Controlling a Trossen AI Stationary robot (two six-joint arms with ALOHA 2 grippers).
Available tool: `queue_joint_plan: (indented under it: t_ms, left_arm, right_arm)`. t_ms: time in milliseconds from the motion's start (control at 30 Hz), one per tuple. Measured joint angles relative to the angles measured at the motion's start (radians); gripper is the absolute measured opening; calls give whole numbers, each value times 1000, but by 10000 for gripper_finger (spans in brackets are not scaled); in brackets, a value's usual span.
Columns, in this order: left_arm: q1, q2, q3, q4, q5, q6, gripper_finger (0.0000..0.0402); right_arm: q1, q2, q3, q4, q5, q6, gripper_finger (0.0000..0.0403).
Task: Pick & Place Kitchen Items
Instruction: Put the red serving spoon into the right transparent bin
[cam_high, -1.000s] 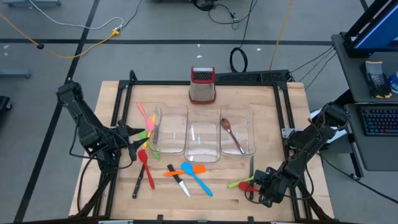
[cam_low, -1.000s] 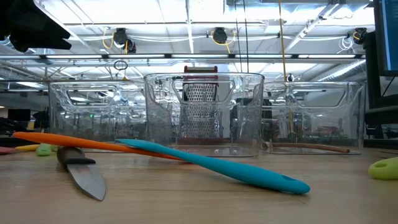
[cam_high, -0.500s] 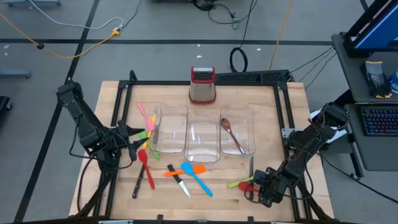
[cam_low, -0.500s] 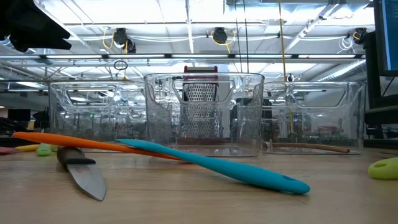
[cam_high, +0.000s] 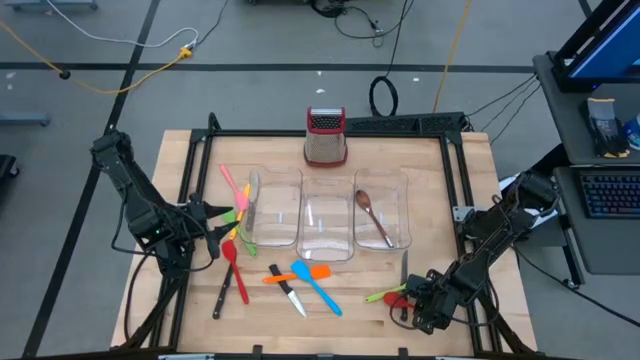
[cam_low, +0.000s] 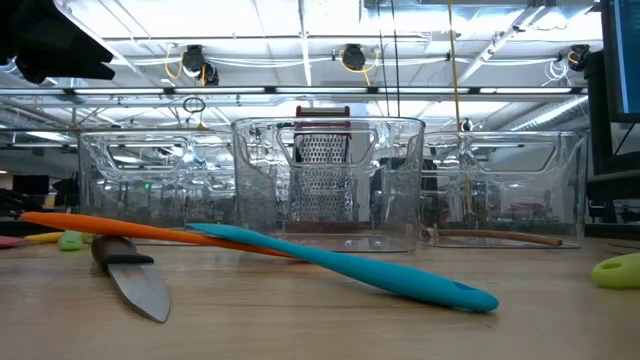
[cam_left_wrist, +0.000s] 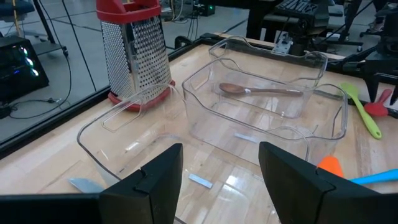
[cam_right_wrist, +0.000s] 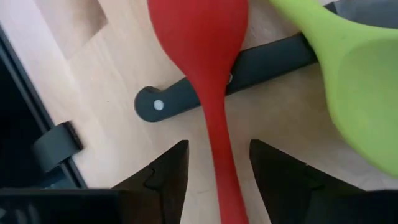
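As far as I can judge from the overhead view, one item is stowed and the rest are still to go.

Stowed: brown spoon (cam_high: 373, 216), lying lengthwise in the right-hand clear bin (cam_high: 405, 190), right of centre frame. The middle bin (cam_high: 327, 253) and left bin (cam_high: 252, 180) show nothing inside that I can make out.

Loose, centre-left: pink utensil (cam_high: 233, 186), plus a yellow and a green piece I cannot separate cleanly, beside the left bin's outer wall. Red spoon (cam_high: 234, 268) and a black-handled knife (cam_high: 220, 297) lie below them.

Loose, lower centre: orange spatula (cam_high: 293, 275) crossed by the blue spatula (cam_high: 317, 287), with a second knife (cam_high: 289, 291) alongside; the low view shows its steel blade flat on the wood.

Loose, lower right: a red spoon (cam_right_wrist: 208, 74), glossy, broad-bowled, slim-handled, lying over a black knife handle (cam_right_wrist: 245, 71) with a rivet showing. A lime-green spoon (cam_right_wrist: 348, 81) sits just beside it.

Right gripper (cam_right_wrist: 214, 180), lower right of the overhead frame, hovers over that red spoon, jaws parted either side of the handle and holding nothing. I take this spoon to be my next pick.

Left gripper (cam_left_wrist: 217, 180), at centre-left, waits facing the bins, jaws wide and empty.

Box grater (cam_high: 326, 137), upper centre, is not part of the count.
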Motion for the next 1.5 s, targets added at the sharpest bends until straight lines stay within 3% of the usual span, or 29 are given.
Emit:
queue_joint_plan:
  t_ms: [167, 400, 633, 833, 1000, 1100, 1233, 1400, 1500]
  left_arm:
    - [0, 0, 0, 0, 0, 0, 216]
    - [0, 0, 0, 0, 0, 0, 216]
    - [0, 0, 0, 0, 0, 0, 216]
    - [0, 0, 0, 0, -7, -2, 216]
    - [0, 0, 0, 0, -7, -3, 216]
    - [0, 0, 0, 0, -8, -2, 216]
    - [0, 0, 0, 0, -8, -2, 216]
    - [0, 0, 0, 0, -7, -2, 216]
    - [0, 0, 0, 0, -8, -2, 216]
  right_arm:
    - [0, 23, 1, -42, 14, 32, 138]
    - [0, 22, -2, -57, 4, 62, 26]
    - [3, -37, -7, -53, -2, 84, 27]
    - [5, -161, -7, -47, -1, 63, 27]
    - [5, -294, -7, -42, 98, 10, 27]
    - [4, -368, -7, -5, 205, -100, 27]
    - [-11, -455, -6, 90, 318, -362, 27]
    - [-64, -527, -6, 230, 338, -784, 27]
    - [-96, -543, -6, 308, 292, -1045, 27]
